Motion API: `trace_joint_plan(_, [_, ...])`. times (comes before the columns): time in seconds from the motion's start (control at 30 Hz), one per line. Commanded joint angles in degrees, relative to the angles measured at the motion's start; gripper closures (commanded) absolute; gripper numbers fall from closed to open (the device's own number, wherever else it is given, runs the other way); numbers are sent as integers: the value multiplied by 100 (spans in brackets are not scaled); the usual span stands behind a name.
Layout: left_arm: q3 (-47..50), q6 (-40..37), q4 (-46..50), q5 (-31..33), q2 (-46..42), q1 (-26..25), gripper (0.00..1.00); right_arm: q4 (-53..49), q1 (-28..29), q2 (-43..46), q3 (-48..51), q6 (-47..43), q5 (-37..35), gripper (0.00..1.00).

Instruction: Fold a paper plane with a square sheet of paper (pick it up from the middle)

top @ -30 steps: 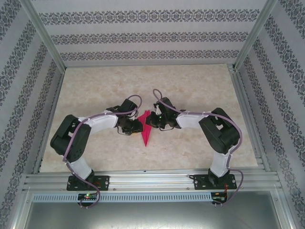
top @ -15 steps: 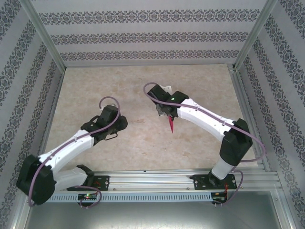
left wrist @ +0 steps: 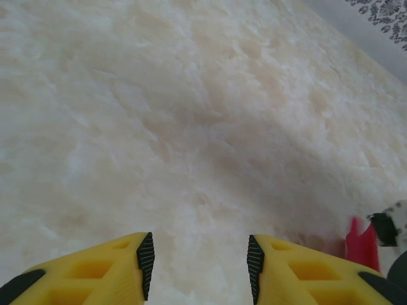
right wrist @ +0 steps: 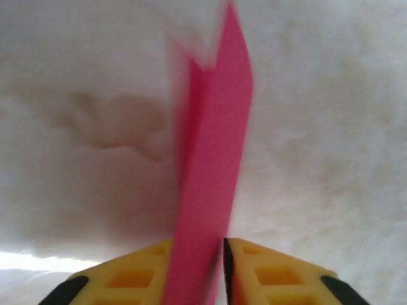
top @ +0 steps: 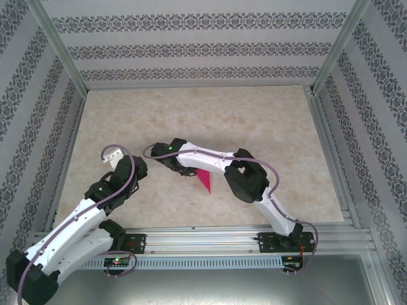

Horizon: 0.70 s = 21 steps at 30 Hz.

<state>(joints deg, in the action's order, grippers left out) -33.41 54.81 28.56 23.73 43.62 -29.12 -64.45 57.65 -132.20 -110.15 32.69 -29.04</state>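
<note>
Plane (right wrist: 213,159) on edge between right gripper (right wrist: 198,253) jaws, middle of table (top: 267,127); gap narrow, cannot tell if gripped (blurred). Left gripper (left wrist: 198,260) parted, empty, further left. Likely light, floppy, slippery: pinch centre crease gently.

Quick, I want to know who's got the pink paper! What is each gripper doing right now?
Left gripper: open, holding nothing.
Right gripper: partly open around the folded pink paper.

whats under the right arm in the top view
The pointed end of the folded pink paper sticks out from under it, over the table. The rest of the paper is covered by the arm.
</note>
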Motion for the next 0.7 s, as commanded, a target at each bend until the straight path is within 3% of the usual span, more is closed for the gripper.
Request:
trace_joint_plan(0.0, [5, 100, 336, 225, -42, 65, 53, 507, 20, 416, -22, 51, 1227, 61])
trace_joint_plan(0.13, [-8, 5, 246, 110, 71, 73, 51, 2256, -202, 1718, 1318, 116, 2584, 40])
trace_joint_plan(0.23, [-79, -98, 165, -61, 310, 79, 50, 4003, -707, 2834, 2878, 491, 3458, 30])
trace_joint_plan(0.33, [-167, -201, -28, -385, 678, 82, 48, 5878, -1434, 3287, 4295, 1166, 4855, 39])
trace_joint_plan(0.43, [-315, -356, -230, -814, 1144, 82, 46, 6996, -1887, 3144, 4893, 1686, 5806, 59])
trace_joint_plan(0.53, [-530, -460, -241, -1157, 1624, 91, 45, 7108, -1956, 2919, 4814, 1699, 6174, 70])
trace_joint_plan(0.67, [-741, -689, -491, -1820, 2226, 108, 45, 6885, -2011, 2484, 4578, 1672, 6156, 77])
